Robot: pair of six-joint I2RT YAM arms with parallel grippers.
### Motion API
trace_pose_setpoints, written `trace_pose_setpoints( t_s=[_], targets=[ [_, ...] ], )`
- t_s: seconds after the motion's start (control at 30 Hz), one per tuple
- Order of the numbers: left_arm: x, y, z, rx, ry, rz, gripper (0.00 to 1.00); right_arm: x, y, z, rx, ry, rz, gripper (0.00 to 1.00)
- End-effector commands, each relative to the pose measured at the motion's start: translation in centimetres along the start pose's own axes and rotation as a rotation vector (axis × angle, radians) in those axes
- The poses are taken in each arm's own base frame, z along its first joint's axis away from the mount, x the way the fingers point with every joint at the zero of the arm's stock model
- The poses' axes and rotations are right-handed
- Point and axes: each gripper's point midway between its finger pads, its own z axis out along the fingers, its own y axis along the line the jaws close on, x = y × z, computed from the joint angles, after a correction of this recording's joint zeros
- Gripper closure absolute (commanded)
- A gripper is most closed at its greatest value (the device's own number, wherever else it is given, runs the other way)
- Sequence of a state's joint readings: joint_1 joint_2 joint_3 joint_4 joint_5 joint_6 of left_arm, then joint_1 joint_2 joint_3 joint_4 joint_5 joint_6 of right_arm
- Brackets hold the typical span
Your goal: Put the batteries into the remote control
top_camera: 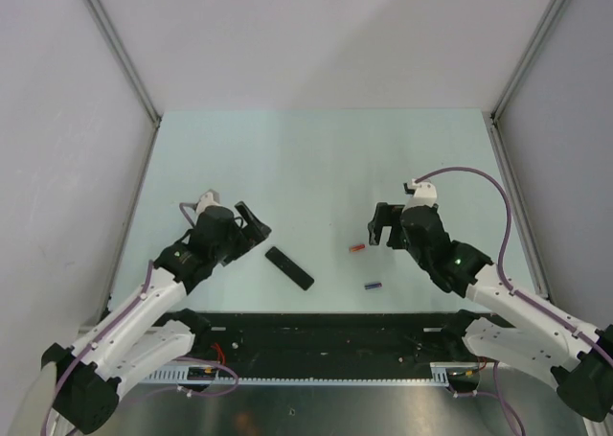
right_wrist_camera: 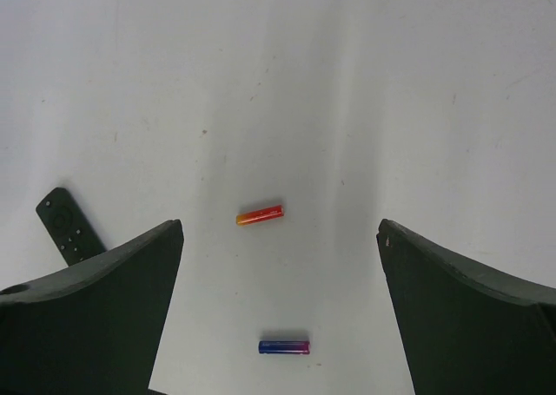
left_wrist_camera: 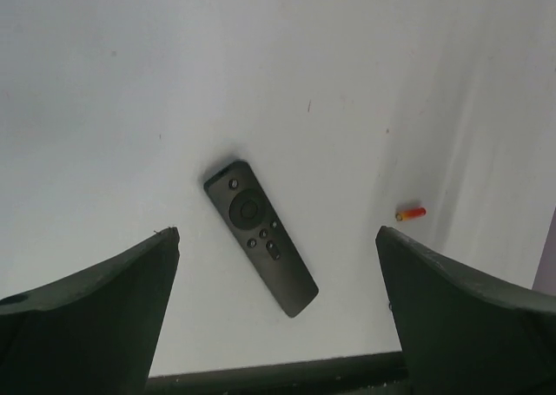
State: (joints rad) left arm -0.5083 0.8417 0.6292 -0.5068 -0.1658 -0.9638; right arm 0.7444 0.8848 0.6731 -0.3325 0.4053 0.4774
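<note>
Little of the task looks done; both batteries lie loose on the table and the remote rests buttons-up, so its back, where I judge the cells go, is not yet exposed. Left to do: turn or open the remote, pick up each battery, seat both.

In the top view the remote lies slantwise at lower centre, the red battery just right of it, the blue battery lower and further right; all three are apart from one another.

The left gripper is spread wide and empty; in its wrist view the remote sits in the middle of the frame between the fingers, not touched by them, with the red battery off to the right.

The right gripper is likewise spread and empty; in its wrist view both batteries lie centred between the fingers, red above blue, the remote's end at the left edge.
</note>
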Motion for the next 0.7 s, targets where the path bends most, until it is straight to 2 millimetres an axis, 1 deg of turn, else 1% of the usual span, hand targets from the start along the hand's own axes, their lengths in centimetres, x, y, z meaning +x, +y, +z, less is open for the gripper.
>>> trace_pose_setpoints(
  t_s=[0.0,0.03,0.07,0.1,0.13,0.17,0.23,0.27,0.3,0.33,0.4,0.47,0.67],
  targets=[
    [2.1,-0.1,-0.4,0.022,0.036,-0.055,0.0,-0.7,0.6,-0.7,-0.043,-0.021,0.006,0.0],
    [2.1,-0.2,-0.4,0.013,0.013,-0.075,0.0,-0.6,0.7,-0.7,-0.046,-0.02,0.003,0.0],
    [3.2,-0.8,-0.6,0.025,0.031,-0.054,0.0,-0.6,0.7,-0.7,-0.048,-0.017,0.002,0.0],
    [3.6,-1.0,-0.6,0.021,0.034,-0.059,0.0,-0.6,0.7,-0.8,-0.051,-0.017,0.001,0.0],
    [3.8,-1.3,-0.6,0.014,0.023,-0.1,0.0,-0.6,0.8,-0.7,-0.052,-0.015,0.002,0.0],
    [5.1,-1.5,-0.4,0.003,0.053,-0.088,0.0,-0.5,0.9,-0.8,-0.059,-0.012,0.002,0.0],
    [6.2,-1.8,0.0,-0.027,0.077,-0.123,0.0,-0.6,1.1,-0.9,-0.068,-0.012,0.004,0.0],
    [7.3,-1.3,0.7,-0.071,0.106,-0.11,0.0,-0.7,1.2,-1.0,-0.074,-0.013,0.008,0.0],
    [7.8,-0.9,1.1,-0.111,0.12,-0.113,0.0,-0.6,1.2,-1.1,-0.075,-0.008,0.01,0.0],
    [7.9,-1.1,1.4,-0.132,0.126,-0.135,0.01,-0.6,1.1,-1.2,-0.076,-0.007,0.013,0.0],
    [8.5,-0.6,2.3,-0.205,0.137,-0.156,0.04,-0.6,1.1,-1.6,-0.082,-0.002,0.022,0.0],
    [8.5,-0.5,2.8,-0.232,0.126,-0.172,0.06,-0.6,1.0,-2.2,-0.089,-0.001,0.031,0.0],
    [8.0,-2.0,3.8,-0.258,0.102,-0.205,0.1,-0.5,0.6,-3.4,-0.098,0.002,0.036,0.0]
  ],
)
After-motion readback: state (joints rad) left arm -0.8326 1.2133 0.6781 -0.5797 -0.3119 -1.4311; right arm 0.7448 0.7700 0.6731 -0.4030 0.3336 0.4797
